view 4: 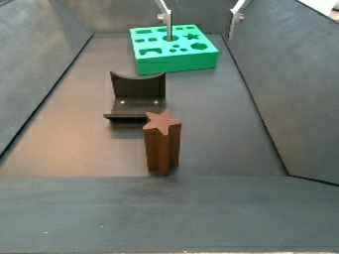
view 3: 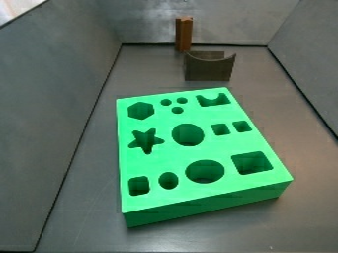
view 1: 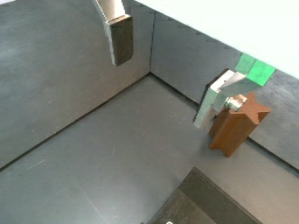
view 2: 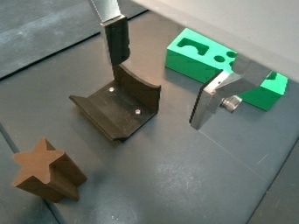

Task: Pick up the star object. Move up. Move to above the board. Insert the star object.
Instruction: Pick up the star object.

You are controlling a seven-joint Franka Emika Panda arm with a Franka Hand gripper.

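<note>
The star object (view 4: 162,144) is a tall brown peg with a star top, standing upright on the dark floor; it also shows in both wrist views (view 1: 239,124) (view 2: 47,171) and in a side view (view 3: 185,34). The board (view 3: 199,198) is a bright green slab with many cutouts, lying flat; it shows in a side view (view 4: 175,62) and partly in one wrist view (view 2: 193,57) (view 1: 254,70). My gripper (view 2: 158,94) (view 1: 163,92) is open and empty, up in the air between the board and the peg; its fingers (view 4: 166,14) show at the far end.
The dark fixture (view 4: 133,99) with a curved notch stands between peg and board, also in a wrist view (view 2: 117,107) and a side view (view 3: 209,65). Grey walls (view 4: 284,89) enclose the floor on all sides.
</note>
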